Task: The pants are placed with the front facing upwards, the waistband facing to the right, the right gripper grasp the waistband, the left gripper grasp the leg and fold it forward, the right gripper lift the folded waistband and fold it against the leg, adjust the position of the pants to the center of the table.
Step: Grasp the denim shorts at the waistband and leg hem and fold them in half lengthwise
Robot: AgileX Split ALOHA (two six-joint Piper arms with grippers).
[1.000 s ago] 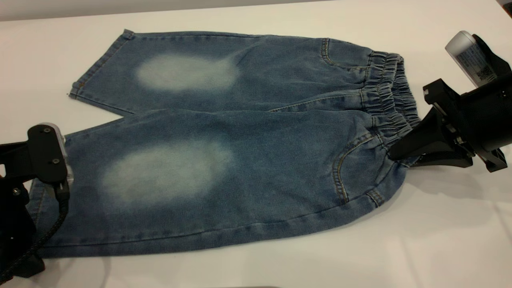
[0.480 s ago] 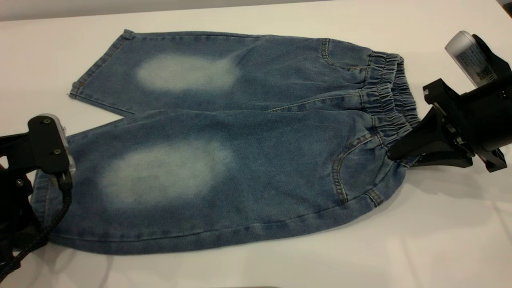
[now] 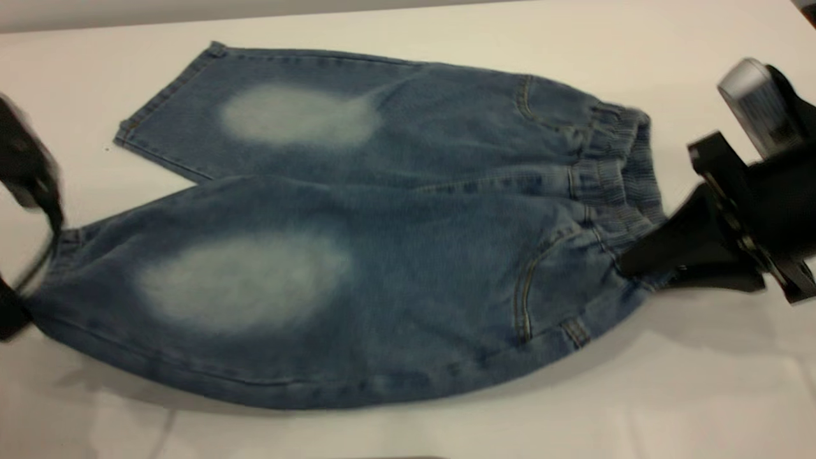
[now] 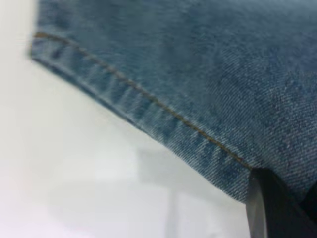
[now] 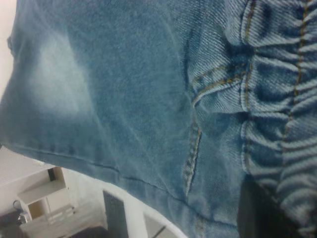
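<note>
The pants (image 3: 357, 229) are lying front-up on the table (image 3: 701, 395), not yet folded. My right gripper (image 3: 628, 258) is pinching the waistband (image 3: 612, 172) at the pants' near right corner. My left gripper (image 3: 25, 306) is clamping the near leg's hem, so every fold is waiting.

Stitched hem of the pants (image 4: 148, 106) above the table (image 4: 74, 188)

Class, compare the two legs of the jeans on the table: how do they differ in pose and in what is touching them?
The near leg bulges off the table, casting a shadow beneath; the far leg lies flat. The near leg's hem sits at the left gripper; the far leg's hem lies free. Both are blue denim with a pale faded oval patch, joined at the waistband, where the right gripper sits.
</note>
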